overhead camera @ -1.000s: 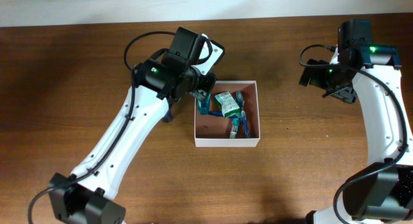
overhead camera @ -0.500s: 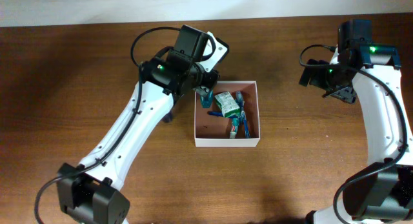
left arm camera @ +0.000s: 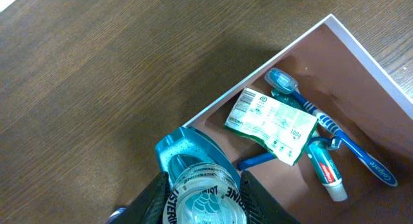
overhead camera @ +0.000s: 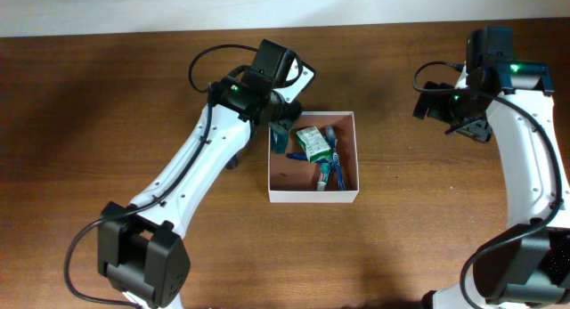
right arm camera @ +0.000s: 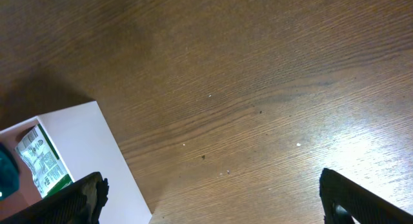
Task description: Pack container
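Note:
The container (overhead camera: 312,199), a shallow white-walled box with a reddish-brown floor, sits mid-table; its wall (left arm camera: 361,43) also shows in the left wrist view. Inside lie a green-and-white packet (left arm camera: 271,124), a blue toothbrush (left arm camera: 335,130) and a small toothpaste tube (left arm camera: 326,171). My left gripper (left arm camera: 201,201) is shut on a teal mouthwash bottle (left arm camera: 197,179), held above the container's upper-left wall in the overhead view (overhead camera: 281,135). My right gripper (right arm camera: 210,198) stands open and empty over bare table to the right of the container's white wall (right arm camera: 71,133).
The table (overhead camera: 107,122) is dark brown wood. A white panel (overhead camera: 301,77) shows on the left arm's wrist. The right arm (overhead camera: 499,104) stands at the far right, well away from the container.
The left arm has shifted slightly right and farther back, carrying the bottle along the container's upper-left corner. The right arm has not moved.

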`<state>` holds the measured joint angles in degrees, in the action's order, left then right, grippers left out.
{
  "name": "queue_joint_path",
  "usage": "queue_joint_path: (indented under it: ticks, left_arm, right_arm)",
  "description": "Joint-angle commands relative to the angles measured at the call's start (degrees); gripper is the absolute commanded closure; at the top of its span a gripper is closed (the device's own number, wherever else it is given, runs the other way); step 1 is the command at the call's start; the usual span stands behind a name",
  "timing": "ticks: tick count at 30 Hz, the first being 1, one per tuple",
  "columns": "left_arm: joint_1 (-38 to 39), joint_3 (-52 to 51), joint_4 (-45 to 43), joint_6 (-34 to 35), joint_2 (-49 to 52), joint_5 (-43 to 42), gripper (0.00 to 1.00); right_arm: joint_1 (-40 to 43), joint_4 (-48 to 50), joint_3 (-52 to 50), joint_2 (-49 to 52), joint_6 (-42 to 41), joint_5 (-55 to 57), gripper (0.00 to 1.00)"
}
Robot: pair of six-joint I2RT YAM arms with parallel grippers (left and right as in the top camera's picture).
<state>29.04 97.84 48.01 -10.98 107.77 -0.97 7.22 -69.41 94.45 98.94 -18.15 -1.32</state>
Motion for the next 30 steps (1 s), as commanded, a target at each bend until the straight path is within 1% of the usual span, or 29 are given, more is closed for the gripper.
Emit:
queue_joint_path:
  ticks: [1, 8, 14, 15, 16, 17, 19, 22, 25, 26, 28, 30]
  left_arm:
    - [-0.3, 1.6, -0.9, -1.1, 1.6, 1.5, 0.83]
    - [-0.4, 1.6, -1.1, -1.1, 2.3, 3.8, 0.83]
    - [-0.9, 1.6, -1.0, -1.1, 2.3, 3.8, 0.81]
    - [-1.0, 1.6, -0.9, -1.1, 2.3, 3.8, 0.68]
    - [-1.0, 1.6, -0.9, -1.1, 2.3, 3.8, 0.6]
    - [-1.1, 1.6, -0.9, -1.1, 2.3, 3.8, 0.57]
    - [-1.1, 1.6, -0.9, -1.1, 2.3, 3.8, 0.56]
    - [-1.1, 1.6, -0.9, -1.1, 2.3, 3.8, 0.49]
    - [-1.1, 1.6, -0.8, -1.1, 2.3, 3.8, 0.48]
    - [-1.1, 1.6, -0.8, -1.1, 2.3, 3.8, 0.45]
    - [-1.1, 1.6, -0.8, -1.1, 2.3, 3.8, 0.42]
    - [-1.1, 1.6, -0.9, -1.1, 2.3, 3.8, 0.41]
  right_arm:
    - [0.3, 0.0, 0.5, -0.6, -0.1, 0.7, 0.02]
    - [0.3, 0.0, 0.5, -0.6, -0.1, 0.7, 0.02]
    - [0.3, 0.0, 0.5, -0.6, -0.1, 0.7, 0.02]
    - [0.3, 0.0, 0.5, -0.6, -0.1, 0.7, 0.02]
    - [0.3, 0.0, 0.5, -0.6, -0.1, 0.7, 0.02]
    - [0.3, 0.0, 0.5, -0.6, -0.1, 0.7, 0.01]
    - [0.3, 0.0, 0.5, -0.6, -0.1, 0.7, 0.02]
    - [0.3, 0.0, 0.5, -0.6, -0.1, 0.7, 0.02]
    - [0.3, 0.0, 0.5, -0.6, -0.1, 0.7, 0.02]
    - [0.3, 0.0, 0.5, -0.6, -0.1, 0.7, 0.02]
    - [0.3, 0.0, 0.5, -0.6, -0.1, 0.7, 0.02]
    - [0.3, 0.0, 0.5, -0.6, -0.1, 0.7, 0.02]
